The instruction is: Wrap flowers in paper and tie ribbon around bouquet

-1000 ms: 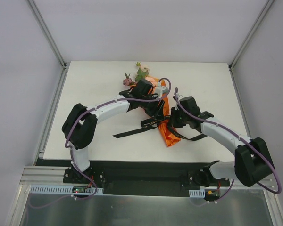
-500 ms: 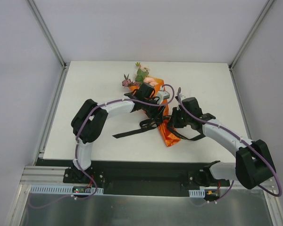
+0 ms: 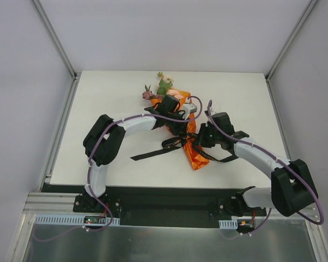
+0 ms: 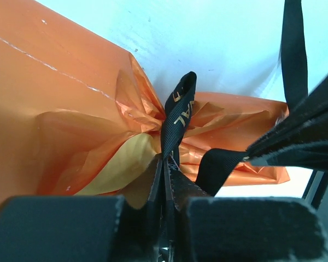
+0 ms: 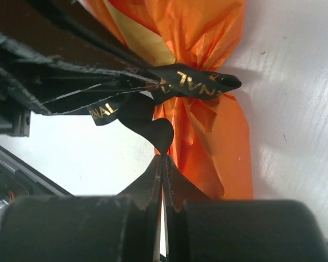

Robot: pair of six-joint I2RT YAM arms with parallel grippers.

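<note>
Ribbon pinched by left tool (and right tool) at bouquet waist.

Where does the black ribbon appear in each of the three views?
Top external: centre, ribbon crossing the narrow end of the orange paper.
Left wrist: centre, an upright loop.
Right wrist: upper middle, a band with gold letters.
Shared landmark: the pinched waist of the orange paper.

Left arm, right arm angled inward; jaws pinched.

A white table stands between grey walls.
</note>
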